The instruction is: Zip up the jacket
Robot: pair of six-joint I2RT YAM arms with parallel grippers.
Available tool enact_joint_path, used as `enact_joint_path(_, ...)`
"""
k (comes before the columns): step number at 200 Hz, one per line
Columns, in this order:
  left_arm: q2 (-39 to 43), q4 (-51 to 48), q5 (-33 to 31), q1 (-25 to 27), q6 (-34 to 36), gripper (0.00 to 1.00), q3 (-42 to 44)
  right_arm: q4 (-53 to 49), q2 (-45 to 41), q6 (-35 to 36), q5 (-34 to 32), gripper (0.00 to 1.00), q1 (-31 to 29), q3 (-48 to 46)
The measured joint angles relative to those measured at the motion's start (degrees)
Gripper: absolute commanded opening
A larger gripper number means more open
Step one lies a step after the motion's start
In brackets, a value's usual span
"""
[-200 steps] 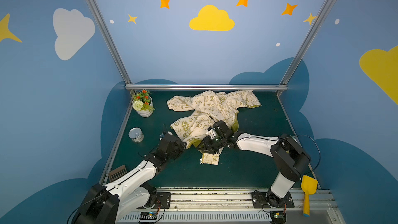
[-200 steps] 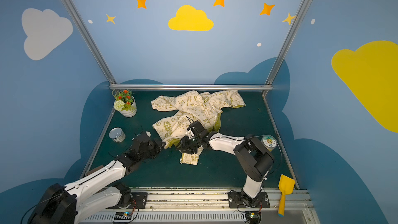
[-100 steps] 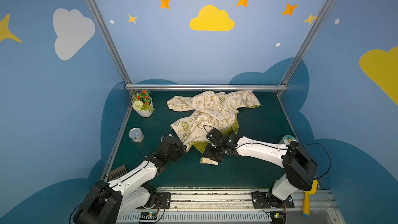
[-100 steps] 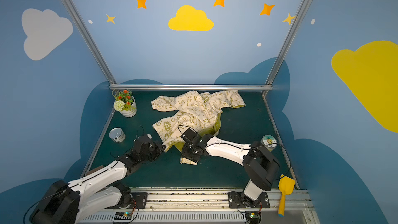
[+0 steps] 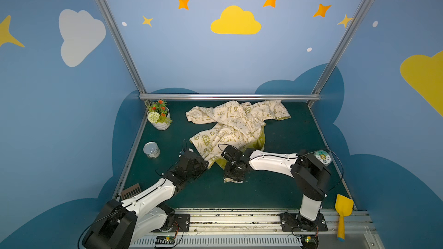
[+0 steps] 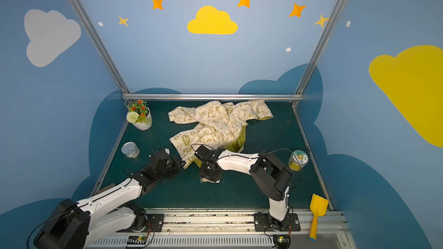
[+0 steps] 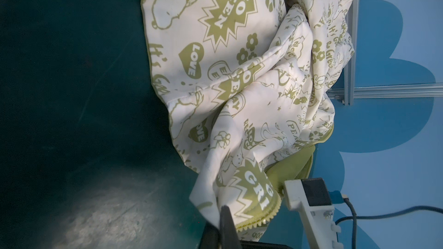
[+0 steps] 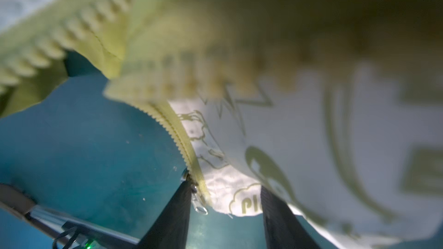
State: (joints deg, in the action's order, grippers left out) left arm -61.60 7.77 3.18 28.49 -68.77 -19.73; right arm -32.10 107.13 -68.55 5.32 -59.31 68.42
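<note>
Jacket [image 5: 235,125] hem in clamped left gripper [image 7: 222,211] (zipper [image 8: 182,144] unjoined); right gripper [image 8: 225,186] apart, astride its corner.

Blue cloud-painted walls [image 5: 215,63] surround a dark-green tabletop [image 5: 275,188].

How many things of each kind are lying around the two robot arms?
Jacket: 1
Flower pot: 1
Tin can: 1
Jar: 1
Yellow toy shovel: 1
Brown slatted piece: 1
Total: 6
</note>
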Motion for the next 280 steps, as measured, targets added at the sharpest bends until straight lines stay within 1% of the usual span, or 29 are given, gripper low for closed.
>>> enact_joint_path(43,2.0,-0.5,-0.3,0.0,0.2,0.03,0.1,-7.0,3.6,0.3,-4.7,0.35,-2.7,5.6)
enact_joint_path(50,2.3,-0.5,-0.4,0.0,0.2,0.03,0.2,-7.9,4.2,0.4,-5.2,0.35,-3.0,6.4)
enact_joint_path(73,2.8,-0.9,-0.7,0.0,0.2,0.03,0.2,-9.3,5.0,0.3,-5.7,0.31,-3.1,7.3)
enact_joint_path(86,2.8,-1.0,-0.9,-0.1,0.2,0.03,0.2,-9.7,5.3,-0.1,-5.6,0.27,-3.0,7.5)
enact_joint_path(103,2.9,-1.1,-1.2,-0.2,0.2,0.03,0.3,-10.3,5.3,-0.5,-5.2,0.18,-2.6,7.4)
enact_joint_path(118,3.2,-1.2,-1.4,-0.5,0.3,0.03,0.8,-10.4,5.0,-0.7,-5.1,0.00,-2.4,6.8)
enact_joint_path(156,4.1,-1.9,-1.4,-1.4,0.4,0.03,1.4,-8.4,3.9,0.2,-3.7,0.00,-1.8,5.4)
enact_joint_path(178,4.8,-2.2,-0.9,-1.5,0.9,0.03,1.4,-4.7,1.4,1.0,-3.5,0.00,-1.7,1.9)
enact_joint_path(198,4.9,-2.2,0.2,-1.5,1.5,0.03,1.3,-0.8,-1.6,3.2,-2.3,0.00,-1.7,-2.3)
enact_joint_path(234,4.8,0.6,3.0,-1.5,2.1,0.03,1.1,6.1,-12.0,8.4,-0.3,0.00,-1.7,-10.3)
enact_joint_path(259,5.3,5.2,4.6,-1.5,3.0,0.03,0.3,14.6,-20.1,11.2,0.2,0.00,-0.7,-15.3)
enact_joint_path(280,5.9,8.7,5.9,-1.4,4.4,0.03,-2.1,21.5,-24.7,12.9,-0.2,0.00,1.2,-19.2)
